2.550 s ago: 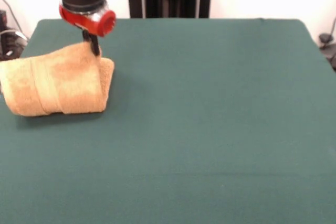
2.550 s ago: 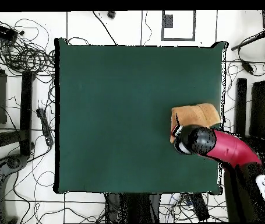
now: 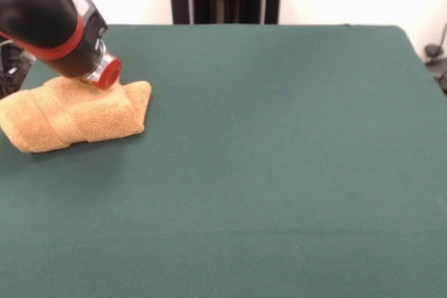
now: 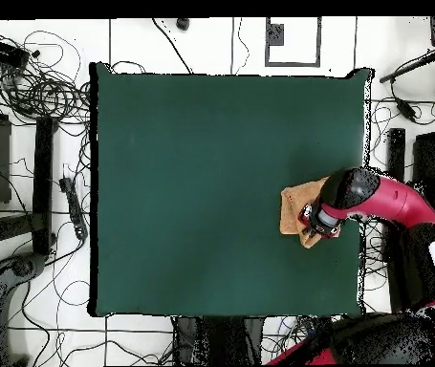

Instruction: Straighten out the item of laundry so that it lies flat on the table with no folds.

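Tabletop (image 3: 279, 172) fills the lower and right of the front view, bare green cloth. Further back, at the left edge, the towel (image 3: 73, 116) lies bunched and folded over itself, far from flat; in the overhead view it sits at middle right, near that side's edge. Above it the arm's wrist end (image 3: 98, 68) comes down onto its far upper part, jaws hidden behind the red-ringed wrist, so whether they are apart, closed or holding cloth cannot be told. Likely risks: a pinch through several layers would drag the whole bundle rather than open it, or pull it off the close edge. The towel's tag and band are hard to make out.
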Available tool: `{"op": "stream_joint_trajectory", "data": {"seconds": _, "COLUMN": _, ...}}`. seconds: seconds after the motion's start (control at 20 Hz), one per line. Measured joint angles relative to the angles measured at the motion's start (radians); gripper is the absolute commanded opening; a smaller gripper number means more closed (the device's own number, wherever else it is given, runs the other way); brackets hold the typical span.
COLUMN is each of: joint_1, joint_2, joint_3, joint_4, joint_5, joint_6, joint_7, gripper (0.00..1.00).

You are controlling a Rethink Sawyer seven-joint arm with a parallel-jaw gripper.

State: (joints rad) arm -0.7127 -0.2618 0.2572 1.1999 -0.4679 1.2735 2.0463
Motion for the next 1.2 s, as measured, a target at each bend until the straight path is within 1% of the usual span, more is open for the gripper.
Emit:
{"op": "stream_joint_trajectory", "data": {"seconds": 0.3, "joint_1": -0.004, "joint_2": 0.037, "joint_3": 0.014, "joint_4": -0.065, "joint_5": 0.0, "joint_6": 0.081, "joint_7": -0.001, "gripper": 0.0}}
{"op": "stream_joint_trajectory", "data": {"seconds": 0.75, "joint_1": 0.0, "joint_2": 0.127, "joint_3": 0.053, "joint_4": -0.25, "joint_5": -0.008, "joint_6": 0.266, "joint_7": -0.01, "gripper": 0.0}}
{"op": "stream_joint_trajectory", "data": {"seconds": 1.0, "joint_1": 0.022, "joint_2": 0.197, "joint_3": 0.11, "joint_4": -0.446, "joint_5": -0.056, "joint_6": 0.399, "joint_7": -0.017, "gripper": 0.0}}
{"op": "stream_joint_trajectory", "data": {"seconds": 1.05, "joint_1": 0.032, "joint_2": 0.225, "joint_3": 0.151, "joint_4": -0.535, "joint_5": -0.098, "joint_6": 0.452, "joint_7": -0.02, "gripper": 0.0}}
{"op": "stream_joint_trajectory", "data": {"seconds": 1.2, "joint_1": 0.044, "joint_2": 0.255, "joint_3": 0.218, "joint_4": -0.641, "joint_5": -0.169, "joint_6": 0.508, "joint_7": -0.025, "gripper": 0.0}}
